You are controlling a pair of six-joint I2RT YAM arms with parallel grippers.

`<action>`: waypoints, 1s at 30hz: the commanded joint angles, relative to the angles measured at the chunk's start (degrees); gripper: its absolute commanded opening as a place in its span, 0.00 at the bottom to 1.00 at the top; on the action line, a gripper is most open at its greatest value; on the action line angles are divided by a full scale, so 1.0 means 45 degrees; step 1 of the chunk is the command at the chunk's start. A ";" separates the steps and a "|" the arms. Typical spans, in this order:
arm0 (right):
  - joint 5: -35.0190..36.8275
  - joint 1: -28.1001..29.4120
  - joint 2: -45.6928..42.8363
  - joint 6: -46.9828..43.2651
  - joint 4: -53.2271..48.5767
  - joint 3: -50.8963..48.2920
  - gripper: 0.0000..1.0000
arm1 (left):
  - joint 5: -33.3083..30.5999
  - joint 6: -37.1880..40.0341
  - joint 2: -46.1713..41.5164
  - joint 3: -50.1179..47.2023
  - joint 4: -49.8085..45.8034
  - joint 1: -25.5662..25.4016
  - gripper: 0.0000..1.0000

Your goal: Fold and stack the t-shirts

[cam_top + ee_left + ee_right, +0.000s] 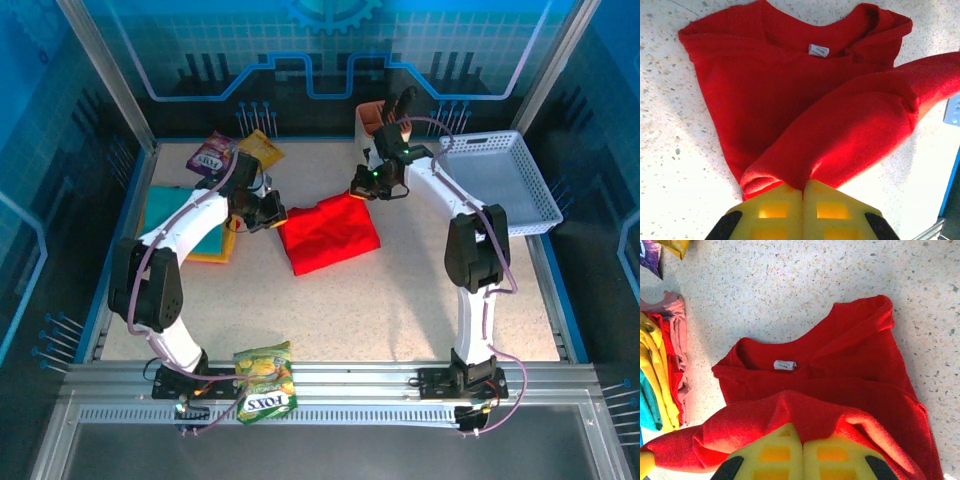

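Left gripper (803, 189) and right gripper (801, 434) each clamp opposite sides of the red shirt (330, 238), mid-table; bare tabletop (400, 300) lies nearward, folded stack (168, 207) left.

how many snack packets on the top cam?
3. Purple Fox's packet and yellow packet side by side at the table's far left; green-yellow Fox's packet on the near rail, left of centre. More may be hidden.
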 commanded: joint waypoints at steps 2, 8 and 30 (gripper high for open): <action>-0.0463 -0.0244 0.0389 -0.0178 0.0485 0.0619 0.00 | -0.0247 0.0327 0.0254 0.0504 0.0108 0.0226 0.00; -0.0626 -0.0238 0.0908 -0.0173 0.0476 0.1030 0.00 | -0.0292 0.0366 0.0530 0.0567 0.0225 0.0382 0.00; -0.1458 -0.0132 0.2471 -0.0014 0.2257 0.1741 0.75 | -0.2173 0.1928 0.3245 0.2463 0.0164 0.1702 0.46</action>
